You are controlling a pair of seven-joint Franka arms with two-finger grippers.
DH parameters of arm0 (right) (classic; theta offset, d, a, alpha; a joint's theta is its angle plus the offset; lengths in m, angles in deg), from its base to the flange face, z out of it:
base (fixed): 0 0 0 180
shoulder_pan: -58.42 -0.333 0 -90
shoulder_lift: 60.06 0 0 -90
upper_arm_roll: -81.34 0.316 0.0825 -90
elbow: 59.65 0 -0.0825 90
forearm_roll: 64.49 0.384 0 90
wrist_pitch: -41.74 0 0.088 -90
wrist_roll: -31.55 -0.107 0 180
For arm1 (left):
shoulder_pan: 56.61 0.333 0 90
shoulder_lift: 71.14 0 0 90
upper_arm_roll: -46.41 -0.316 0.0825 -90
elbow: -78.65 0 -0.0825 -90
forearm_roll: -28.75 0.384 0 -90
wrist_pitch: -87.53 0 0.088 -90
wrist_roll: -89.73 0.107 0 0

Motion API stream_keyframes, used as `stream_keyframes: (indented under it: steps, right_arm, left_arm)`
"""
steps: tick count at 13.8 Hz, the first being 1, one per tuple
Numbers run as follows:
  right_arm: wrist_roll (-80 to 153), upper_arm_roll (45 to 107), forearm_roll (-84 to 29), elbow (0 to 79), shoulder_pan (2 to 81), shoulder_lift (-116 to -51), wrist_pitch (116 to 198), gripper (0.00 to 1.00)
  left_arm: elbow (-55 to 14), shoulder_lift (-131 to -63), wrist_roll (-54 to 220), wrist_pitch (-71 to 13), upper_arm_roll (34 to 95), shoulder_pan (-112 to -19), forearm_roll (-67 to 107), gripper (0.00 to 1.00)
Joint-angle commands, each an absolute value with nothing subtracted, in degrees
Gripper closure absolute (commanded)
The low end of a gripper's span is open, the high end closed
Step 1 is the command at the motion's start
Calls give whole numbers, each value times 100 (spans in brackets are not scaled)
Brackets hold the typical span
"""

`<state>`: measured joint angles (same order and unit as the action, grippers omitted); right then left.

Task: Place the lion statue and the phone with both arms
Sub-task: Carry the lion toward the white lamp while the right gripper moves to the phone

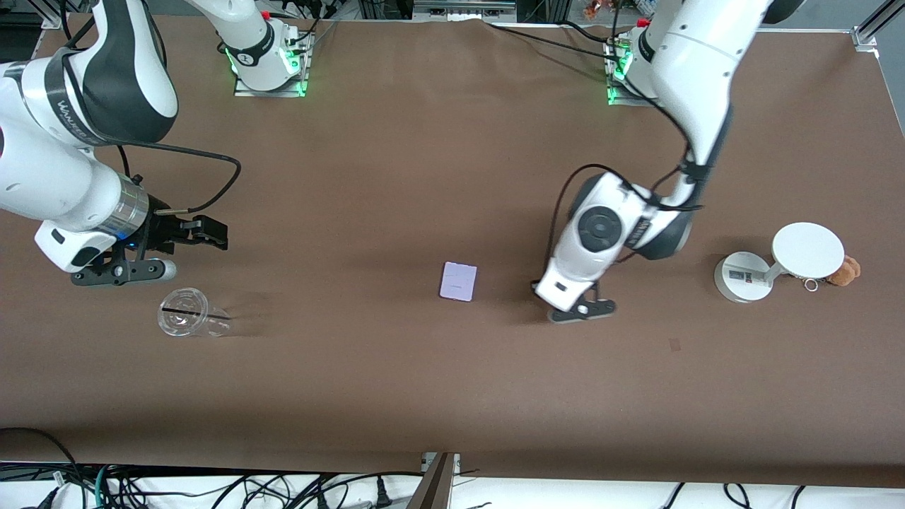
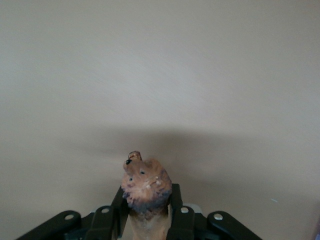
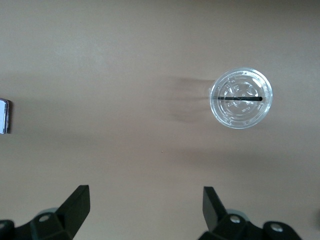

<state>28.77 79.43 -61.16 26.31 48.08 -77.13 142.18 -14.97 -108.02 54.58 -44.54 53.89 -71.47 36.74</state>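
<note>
The left gripper (image 2: 148, 220) is clamping its jaws on the lion statue (image 2: 146, 187) over mid-table (image 1: 396, 177). The right gripper (image 3: 145, 202) is hanging wide-jawed near the right arm's end, the phone (image 1: 458, 281) lying mid-table.

Brown matte table (image 1: 396, 396); cables (image 1: 283, 488), perhaps on floor, along its edge.

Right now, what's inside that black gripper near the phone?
The left gripper holds the lion statue, head poking out; its lower body is hidden between the fingers.

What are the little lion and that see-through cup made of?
Lion, held in the left tool: probably painted resin or wood, matte orange-brown with rough, chipped-looking patches. Cup: clear thin plastic, glossy; the table shows through it.
</note>
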Motion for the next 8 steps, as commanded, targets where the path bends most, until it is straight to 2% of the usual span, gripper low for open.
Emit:
stream_keyframes:
  steps: [1,4,8]
  right_arm:
    - [2874,7950,-6054,2604,4770,-7728,14202,0]
    - [2297,7985,-6045,2596,4613,-7824,14237,0]
    - [1217,7985,-5897,2569,3884,-8526,15149,0]
  left_arm:
    - [-2328,-10191,6735,-4596,5380,-6446,3798,100]
    - [-2979,-9866,7486,-5010,4950,-6110,3780,100]
    - [-3603,-9654,7601,-5449,4511,-5934,3780,100]
